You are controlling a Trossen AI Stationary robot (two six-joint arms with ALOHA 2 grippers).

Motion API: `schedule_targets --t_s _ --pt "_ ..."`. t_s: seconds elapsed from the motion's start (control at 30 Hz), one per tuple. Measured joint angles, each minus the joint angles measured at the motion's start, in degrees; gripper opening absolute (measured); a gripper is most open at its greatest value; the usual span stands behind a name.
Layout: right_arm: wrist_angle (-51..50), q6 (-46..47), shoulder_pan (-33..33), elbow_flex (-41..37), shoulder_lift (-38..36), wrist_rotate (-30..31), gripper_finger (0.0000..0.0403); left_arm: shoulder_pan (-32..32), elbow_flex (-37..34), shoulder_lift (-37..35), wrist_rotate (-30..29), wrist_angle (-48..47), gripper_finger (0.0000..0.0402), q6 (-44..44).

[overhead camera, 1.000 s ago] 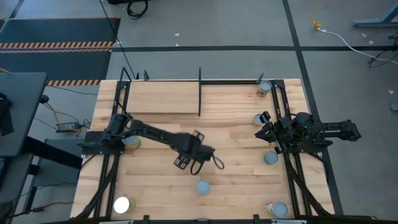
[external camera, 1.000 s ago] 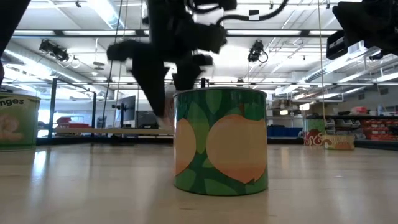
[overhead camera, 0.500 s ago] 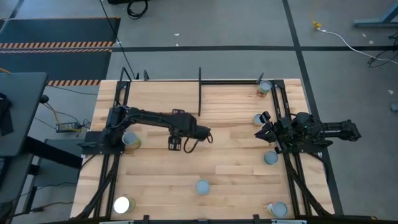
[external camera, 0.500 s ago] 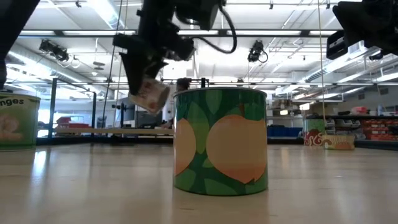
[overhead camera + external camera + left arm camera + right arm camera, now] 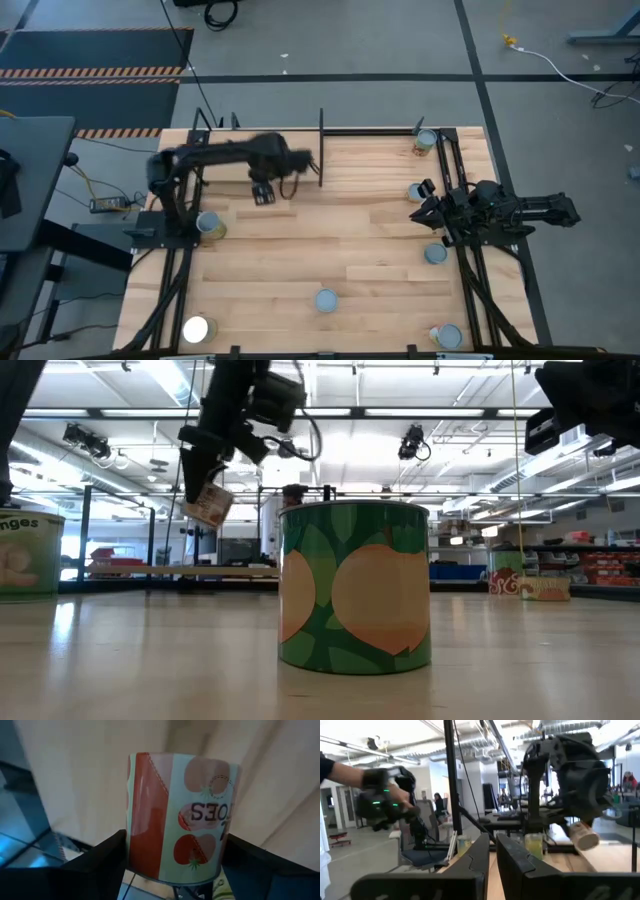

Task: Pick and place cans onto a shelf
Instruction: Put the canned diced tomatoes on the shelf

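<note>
In the high view, the left gripper (image 5: 263,192) is hanging over the shelf (image 5: 250,158) near its front edge, gripping a can, while the right gripper (image 5: 427,213) is waiting at the table's right side, its fingers nearly together and holding nothing. Loose cans are standing on the tabletop (image 5: 330,250): one beside the left arm's base (image 5: 209,226), one with a glaring white lid at the near left corner (image 5: 197,329), one in the near middle (image 5: 326,300), and four along the right side. In the low view, the green-labelled can (image 5: 355,586) is filling the foreground, and the left gripper is carrying the tilted can (image 5: 209,506) in the air above the board. In the left wrist view, the tomato can (image 5: 180,817) is sitting clamped between the two dark fingers (image 5: 97,857). In the right wrist view, the closed fingers (image 5: 512,857) are pointing across the table toward the left arm and its tilted can (image 5: 583,835); a person's hand is gripping a controller (image 5: 385,795) in the room behind.
</note>
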Motion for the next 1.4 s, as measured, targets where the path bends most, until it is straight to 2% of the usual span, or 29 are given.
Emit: schedule_targets --t_s 0.1,0.2,0.37,0.47,0.53,0.6,0.73,0.83,0.93,1.07,1.27,1.4 --pt "4.5 0.91 -0.01 0.0 -0.02 0.06 0.004 6.61 -0.75 -4.46 2.85 -0.25 0.0281 -0.08" --pt "14.57 5.44 0.01 0.0 -0.02 0.76 0.004 13.48 -0.75 -7.84 8.5 1.1 0.0281 -1.16" --pt "34.5 8.54 -0.01 0.0 -0.04 2.42 0.004 23.78 -0.75 -11.74 25.73 8.23 0.0281 -2.43" --pt "45.22 12.15 -0.01 0.0 -0.07 2.57 0.004 29.16 -0.73 -12.97 33.74 11.03 0.0281 -1.86" --pt "48.59 12.68 -0.01 0.03 -0.07 3.85 0.0039 32.85 -0.73 -12.97 37.31 10.84 0.0281 -2.11" --pt "46.04 11.85 -0.01 0.35 -0.07 8.72 0.0038 36.78 -0.73 -12.88 39.2 9.71 0.0281 -3.45" --pt "27.03 11.36 -0.01 2.66 2.26 24.86 0.003 42.78 -0.73 -11.95 43.05 8.36 0.0282 -10.09" --pt "21.83 10.77 -0.01 5.18 7.49 28.11 0.0021 45.47 -0.73 -12.0 43.98 6.56 0.0283 -17.75" --pt "23.93 8.17 -0.01 7.39 14.13 28.17 0.0012 45.39 -0.73 -11.98 43.85 4.23 0.0284 -21.08" --pt "23.94 4.33 -0.01 11.27 23.21 28.16 0.0004 40.82 -0.73 -12.0 40.75 -0.32 0.0284 -20.82" --pt "20.77 3.08 0.37 18.38 35.61 26.15 0.0007 26.95 -0.73 -12.44 39.55 -0.07 0.0285 -29.62" --pt "7.25 4.01 1.27 25.9 40.69 19.5 0.0004 14.22 -0.73 -11.9 40.86 0.26 0.0285 -39.47"
